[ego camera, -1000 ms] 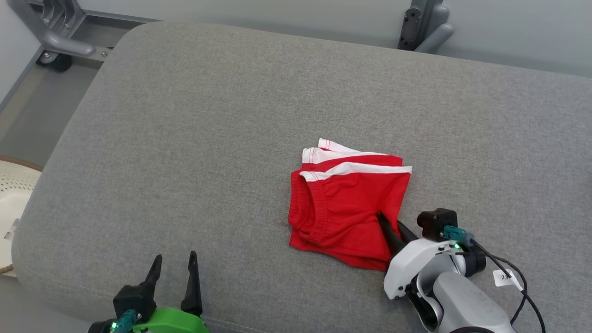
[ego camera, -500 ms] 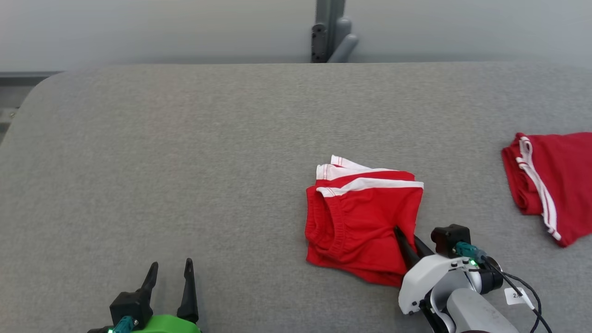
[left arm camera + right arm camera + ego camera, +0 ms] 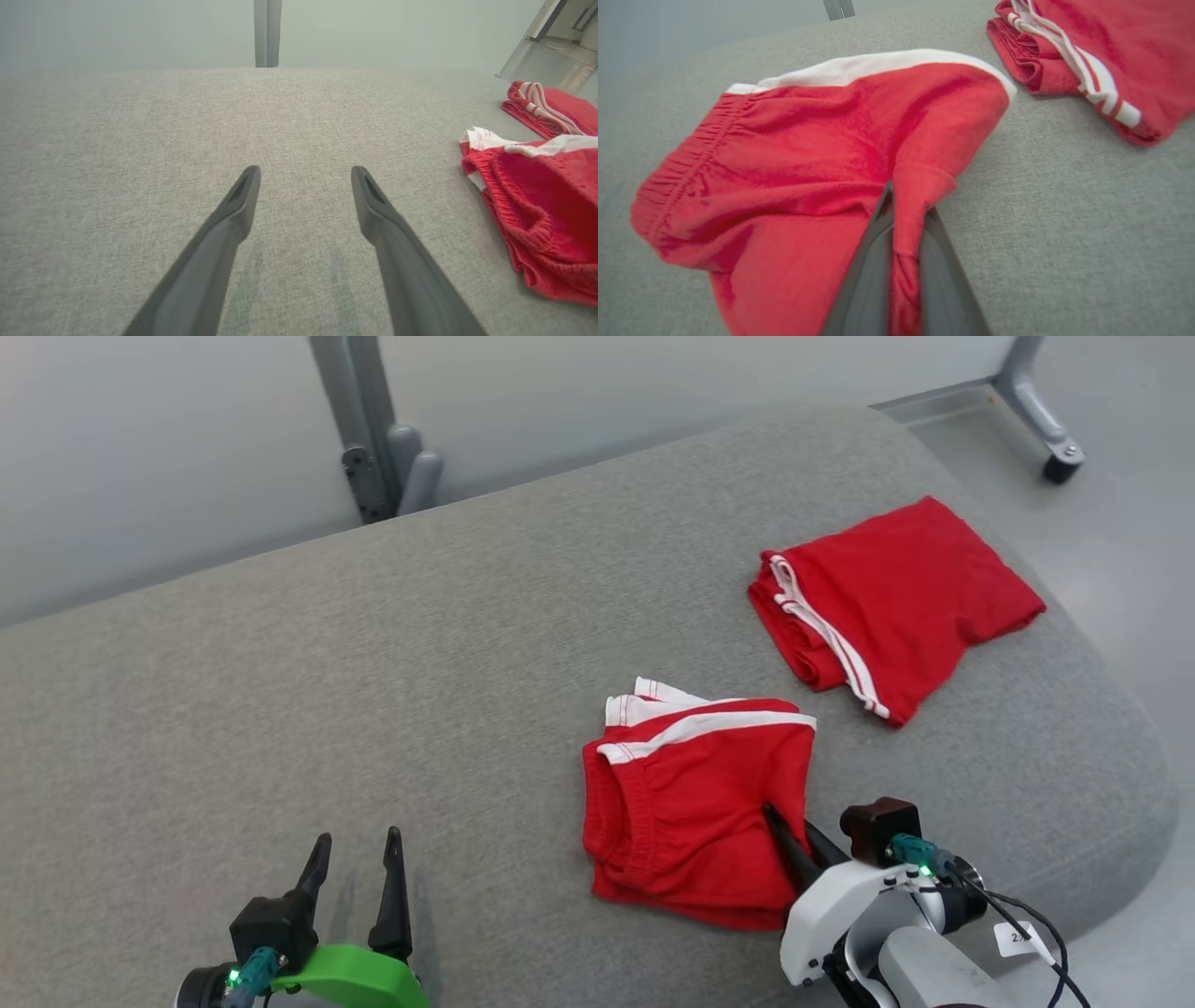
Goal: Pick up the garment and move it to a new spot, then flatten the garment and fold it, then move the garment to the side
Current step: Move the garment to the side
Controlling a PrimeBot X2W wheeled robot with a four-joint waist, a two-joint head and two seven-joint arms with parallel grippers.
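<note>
Judged soft and light, the red white-trimmed fabric shorts (image 3: 691, 784) are pinched at a layered edge by the right claw (image 3: 789, 817); left of them, the left claw (image 3: 358, 837) is spread.

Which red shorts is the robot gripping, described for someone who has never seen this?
On the grey cushion lie two folded red shorts with white trim. The gripped shorts are the nearer pair, with the right gripper shut on their near right corner. The other shorts lie apart at the far right end, untouched.
</note>
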